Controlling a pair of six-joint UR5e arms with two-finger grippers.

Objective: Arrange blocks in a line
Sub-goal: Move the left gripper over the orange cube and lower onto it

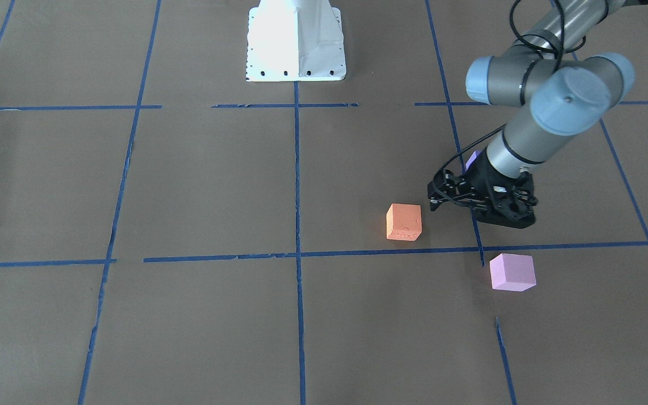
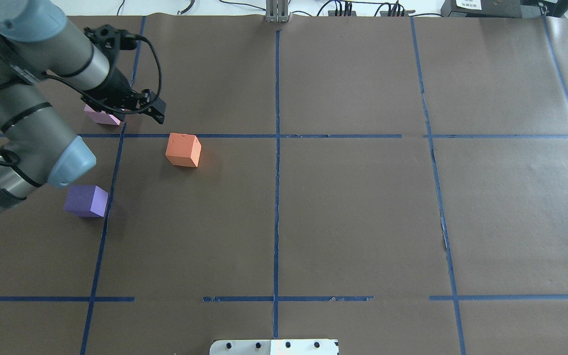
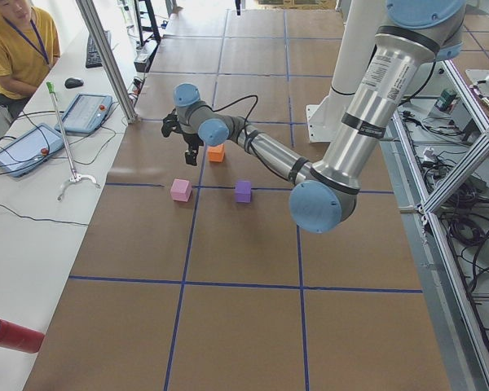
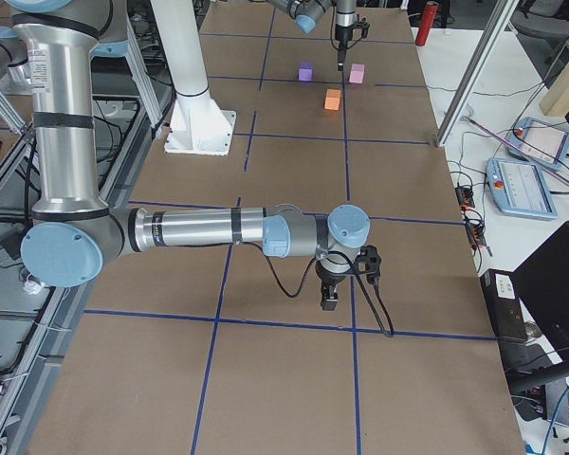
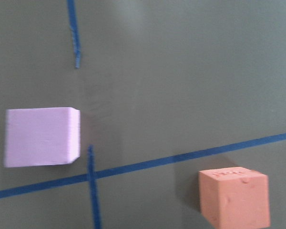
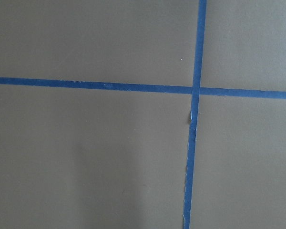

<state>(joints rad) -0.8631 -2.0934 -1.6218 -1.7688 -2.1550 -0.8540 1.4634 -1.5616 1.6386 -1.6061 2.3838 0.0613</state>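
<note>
The orange block [image 1: 404, 222] [image 2: 183, 150] lies on the brown table. The pale pink block [image 1: 512, 272] [image 2: 101, 117] lies beyond it on the operators' side. The violet-purple block [image 2: 87, 200] lies nearer the robot and is mostly hidden behind the wrist in the front view [image 1: 473, 159]. My left gripper [image 1: 504, 220] [image 2: 158, 114] hovers above the table between the pink and orange blocks, is open and holds nothing. The left wrist view shows the pink block [image 5: 40, 137] and the orange block [image 5: 234, 198]. My right gripper [image 4: 329, 301] is far from the blocks, low over the table; I cannot tell its state.
Blue tape lines [image 2: 277, 148] grid the brown table. The white robot base [image 1: 296, 39] stands at the robot's edge. An operator [image 3: 12, 45] sits at a side desk with teach pendants [image 3: 28, 151]. A red cylinder [image 3: 12, 334] lies on that desk.
</note>
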